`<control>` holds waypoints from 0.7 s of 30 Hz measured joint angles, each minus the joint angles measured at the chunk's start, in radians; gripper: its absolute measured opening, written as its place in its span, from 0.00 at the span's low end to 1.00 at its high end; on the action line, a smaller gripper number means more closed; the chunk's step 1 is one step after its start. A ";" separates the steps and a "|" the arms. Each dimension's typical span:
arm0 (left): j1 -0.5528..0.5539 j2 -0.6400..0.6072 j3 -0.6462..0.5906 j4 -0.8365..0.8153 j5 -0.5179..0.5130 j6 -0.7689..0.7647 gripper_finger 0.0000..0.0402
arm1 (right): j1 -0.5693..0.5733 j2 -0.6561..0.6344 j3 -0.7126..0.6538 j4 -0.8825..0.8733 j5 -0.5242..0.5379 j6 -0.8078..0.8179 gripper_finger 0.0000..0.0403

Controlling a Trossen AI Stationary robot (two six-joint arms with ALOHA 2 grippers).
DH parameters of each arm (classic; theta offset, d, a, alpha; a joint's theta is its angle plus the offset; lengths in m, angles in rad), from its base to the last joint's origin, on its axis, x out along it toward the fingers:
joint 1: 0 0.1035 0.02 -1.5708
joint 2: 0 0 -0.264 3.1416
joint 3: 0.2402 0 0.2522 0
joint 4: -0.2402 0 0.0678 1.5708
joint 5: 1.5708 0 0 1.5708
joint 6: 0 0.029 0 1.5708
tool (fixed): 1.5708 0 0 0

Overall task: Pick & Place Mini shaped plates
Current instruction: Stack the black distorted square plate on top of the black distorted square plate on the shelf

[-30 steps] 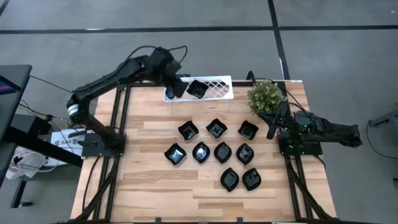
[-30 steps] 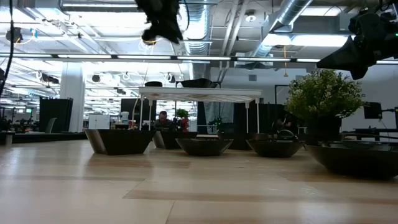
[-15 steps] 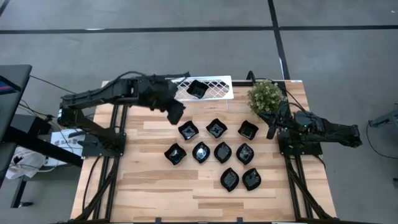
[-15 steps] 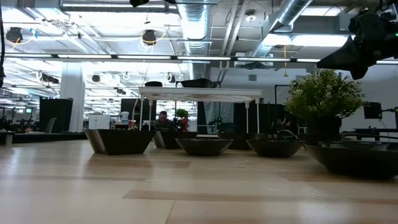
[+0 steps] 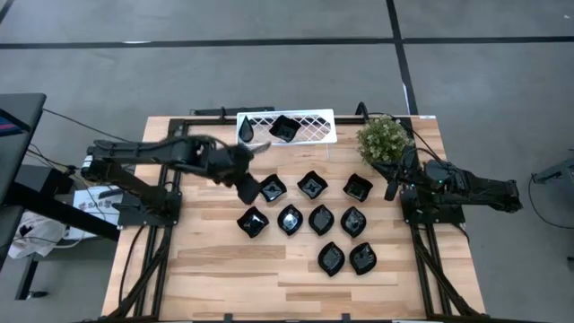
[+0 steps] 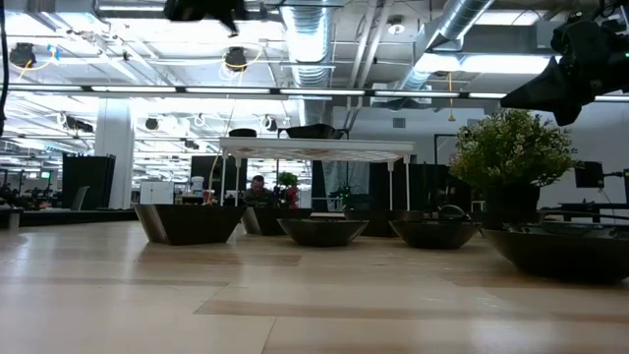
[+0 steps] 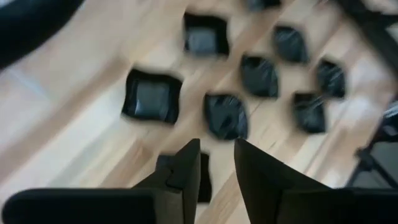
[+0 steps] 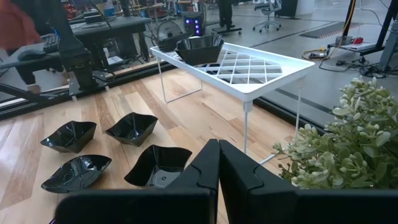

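Left gripper [image 5: 246, 187], fingers slightly parted and empty, hovers beside small glossy black wavy-edged plates [image 5: 309, 220] on the wooden table [image 5: 206, 260] — likely light, rigid, slippery, breakable — best pinched across a raised rim.

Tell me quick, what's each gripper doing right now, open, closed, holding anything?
Left gripper: open with a narrow gap, holding nothing, above the black plates on the table.
Right gripper: shut, empty, parked beside the plant.
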State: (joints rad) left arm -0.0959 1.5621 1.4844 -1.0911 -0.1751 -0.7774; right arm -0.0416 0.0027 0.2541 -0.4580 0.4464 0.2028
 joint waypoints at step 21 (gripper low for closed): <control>0.008 0.001 -0.584 0.344 0.203 -0.260 0.54 | 0.000 0.000 0.000 0.000 0.000 0.000 0.00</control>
State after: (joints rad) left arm -0.0879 1.5627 0.9009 -0.7471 0.0284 -1.0379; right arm -0.0417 0.0026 0.2540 -0.4583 0.4465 0.2028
